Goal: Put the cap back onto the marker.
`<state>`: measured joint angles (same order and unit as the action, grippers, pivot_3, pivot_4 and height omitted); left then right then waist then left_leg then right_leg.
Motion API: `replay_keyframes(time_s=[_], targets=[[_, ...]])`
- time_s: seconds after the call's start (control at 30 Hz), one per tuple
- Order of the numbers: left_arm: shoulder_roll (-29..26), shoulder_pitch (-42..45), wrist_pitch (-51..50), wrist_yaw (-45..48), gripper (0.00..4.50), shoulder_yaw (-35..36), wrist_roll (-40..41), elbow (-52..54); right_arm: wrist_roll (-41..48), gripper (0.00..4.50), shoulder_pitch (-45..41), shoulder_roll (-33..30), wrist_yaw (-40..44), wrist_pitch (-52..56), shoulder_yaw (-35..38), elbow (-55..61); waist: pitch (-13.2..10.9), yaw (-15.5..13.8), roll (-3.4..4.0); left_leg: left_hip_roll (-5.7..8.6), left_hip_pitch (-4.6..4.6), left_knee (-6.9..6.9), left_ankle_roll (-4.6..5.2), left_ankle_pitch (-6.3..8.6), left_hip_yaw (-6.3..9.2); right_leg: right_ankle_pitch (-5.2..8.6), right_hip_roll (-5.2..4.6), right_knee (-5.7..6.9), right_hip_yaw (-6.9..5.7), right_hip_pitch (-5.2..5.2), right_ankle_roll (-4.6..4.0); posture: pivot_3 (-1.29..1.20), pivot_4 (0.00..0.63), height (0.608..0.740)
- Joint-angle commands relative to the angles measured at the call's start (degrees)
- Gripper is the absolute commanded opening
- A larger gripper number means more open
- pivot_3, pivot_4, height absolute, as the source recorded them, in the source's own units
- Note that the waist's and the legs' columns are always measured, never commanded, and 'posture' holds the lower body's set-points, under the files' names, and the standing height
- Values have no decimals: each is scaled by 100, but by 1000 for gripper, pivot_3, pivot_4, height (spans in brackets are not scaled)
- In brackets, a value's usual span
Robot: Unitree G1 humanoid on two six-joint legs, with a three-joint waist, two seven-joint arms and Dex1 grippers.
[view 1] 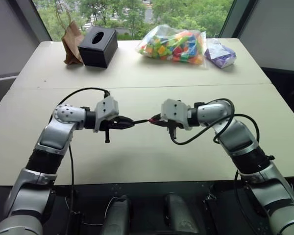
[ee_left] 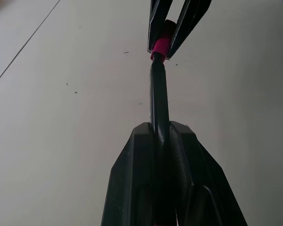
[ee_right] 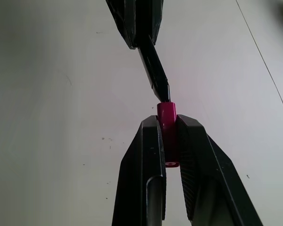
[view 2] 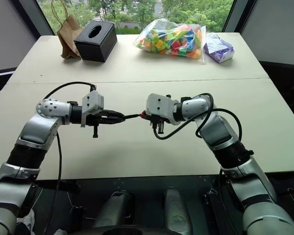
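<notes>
Left gripper [view 1: 130, 123] clamps thin dark pointed marker [ee_left: 158, 96], right gripper [ee_right: 169, 136] pinches tiny red plastic cap [ee_right: 167, 117]; marker tip meets cap mouth, held above near white table [view 1: 137, 161] centre

Daylight floods in from the window [view 1: 132, 14] beyond the far edge of the table [view 1: 137, 161], leaving the pale tabletop evenly bright, with only soft, faint shadows under the arms. The clear bag of blocks [view 1: 174, 44] near the far edge catches small glints. The head views are sharp at the centre, and the table's edges bow slightly toward the corners. In the wrist views the tabletop looks washed out and greyish, darkening toward one side, while the near black fingers [ee_right: 141, 174] read as dim, almost featureless silhouettes, slightly soft.
</notes>
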<state>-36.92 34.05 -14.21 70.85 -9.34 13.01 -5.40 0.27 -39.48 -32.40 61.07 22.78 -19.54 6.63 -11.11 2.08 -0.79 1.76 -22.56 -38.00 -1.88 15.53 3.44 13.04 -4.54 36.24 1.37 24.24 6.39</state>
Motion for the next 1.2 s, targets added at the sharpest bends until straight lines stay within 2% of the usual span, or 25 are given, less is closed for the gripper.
replay_keyframes(time_s=[0.03, 0.7, 1.2], targets=[[-22, 110, 91, 28, 0, 43, 40, 191, 89, 51, -178, 26, 111, -128, -19, 241, 0, 0, 0, 0, 0, 0, 0, 0, 0, 0, 0, 0, 0, 0, 0, 0, 150, 740], [-59, 243, -359, 250, 0, 118, 371, 339, 256, 51, -274, 120, 717, -500, -165, 396, 0, 10, 0, 0, 0, 0, 0, 0, 1, 0, 0, 0, 0, 0, 0, 0, 150, 740], [21, 274, -120, 304, 0, -27, 217, 406, 434, 51, -395, 352, 1043, -341, -197, 391, 0, 9, 0, 0, 0, 0, 0, 0, 1, 0, 0, 0, 0, 0, 0, 0, 150, 740]])
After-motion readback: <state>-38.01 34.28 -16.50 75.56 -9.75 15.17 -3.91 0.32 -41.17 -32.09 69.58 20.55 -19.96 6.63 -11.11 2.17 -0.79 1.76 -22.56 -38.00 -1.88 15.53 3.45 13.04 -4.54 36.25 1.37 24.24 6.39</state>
